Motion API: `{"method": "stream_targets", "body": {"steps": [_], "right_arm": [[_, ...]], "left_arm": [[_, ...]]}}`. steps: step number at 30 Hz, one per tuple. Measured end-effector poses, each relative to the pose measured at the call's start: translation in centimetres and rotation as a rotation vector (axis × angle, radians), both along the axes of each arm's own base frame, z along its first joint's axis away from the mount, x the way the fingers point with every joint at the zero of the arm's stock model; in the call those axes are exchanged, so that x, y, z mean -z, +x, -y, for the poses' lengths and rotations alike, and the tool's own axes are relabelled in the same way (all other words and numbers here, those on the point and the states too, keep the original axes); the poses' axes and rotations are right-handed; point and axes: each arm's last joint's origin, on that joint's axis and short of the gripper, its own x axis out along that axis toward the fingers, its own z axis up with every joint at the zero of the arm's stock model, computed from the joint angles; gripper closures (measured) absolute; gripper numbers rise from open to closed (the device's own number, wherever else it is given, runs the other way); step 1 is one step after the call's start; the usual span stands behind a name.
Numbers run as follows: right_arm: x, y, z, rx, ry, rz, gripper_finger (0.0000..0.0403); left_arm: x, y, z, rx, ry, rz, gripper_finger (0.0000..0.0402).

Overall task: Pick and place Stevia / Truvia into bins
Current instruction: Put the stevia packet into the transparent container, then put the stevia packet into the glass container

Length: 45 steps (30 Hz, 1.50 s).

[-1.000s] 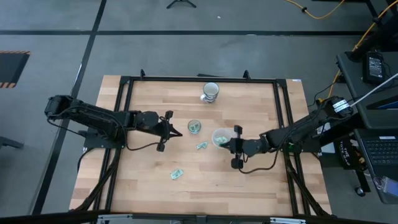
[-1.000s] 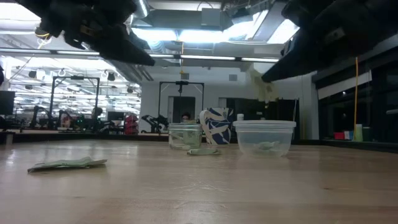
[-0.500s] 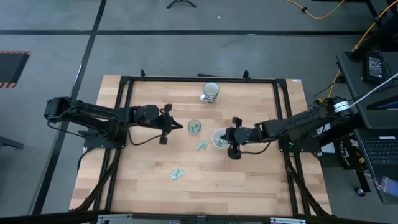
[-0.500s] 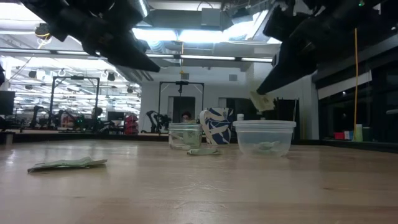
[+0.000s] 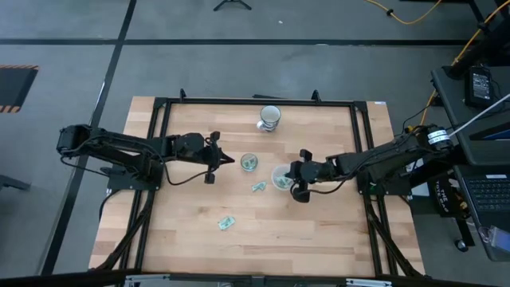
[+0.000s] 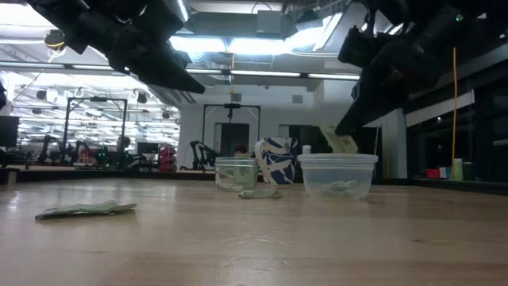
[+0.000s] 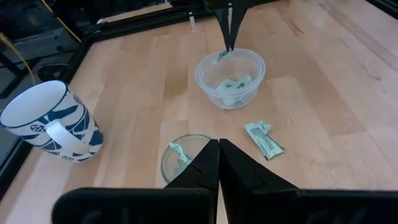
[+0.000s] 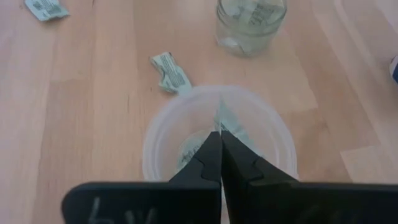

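My right gripper is shut on a light green Stevia packet just over the wide translucent plastic cup, which has packets lying in it. My left gripper is shut with nothing between its fingers and hovers beside the narrow clear glass cup, which also holds a packet. In the high view my left gripper is left of the glass. Two loose packets lie flat on the table, one near the cups and one nearer the near edge. My right gripper pinches the packet by its upper end between the two fingertips. The fingers slant down from the table's right. The packet hangs tilted below them, clear of the table, its lower end at the plastic cup's rim.
A white mug with blue pattern stands toward the far edge, behind the cups. A dark metal frame runs around the tabletop. Bare wood lies along the near side of the table.
My right gripper has moved toward the table's far edge, over the plastic cup, and come down, bringing the hanging packet from well above the cup to its rim. My left gripper has edged toward the table's far side. Both have stayed shut.
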Motion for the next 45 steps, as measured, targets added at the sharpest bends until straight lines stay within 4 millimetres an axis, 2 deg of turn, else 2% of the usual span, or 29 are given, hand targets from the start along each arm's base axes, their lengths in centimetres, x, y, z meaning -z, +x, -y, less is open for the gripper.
{"method": "stream_targets", "body": {"steps": [9, 29, 40, 45], "right_arm": [[1.3, -0.5, 0.1, 0.004, 0.013, 0.061, 0.0399], [1.3, -0.5, 0.1, 0.004, 0.012, 0.075, 0.0395], [1.3, -0.5, 0.1, 0.02, 0.03, 0.078, 0.0313], [1.3, -0.5, 0.1, 0.004, 0.013, 0.075, 0.0299]], "left_arm": [[0.0, 0.0, 0.0, 0.0, 0.0, 0.0, 0.0397], [0.0, 0.0, 0.0, 0.0, 0.0, 0.0, 0.0394], [-0.1, 0.0, -0.2, -0.048, 0.022, 0.009, 0.0386], [-0.1, 0.0, -0.2, -0.052, 0.017, 0.009, 0.0383]]}}
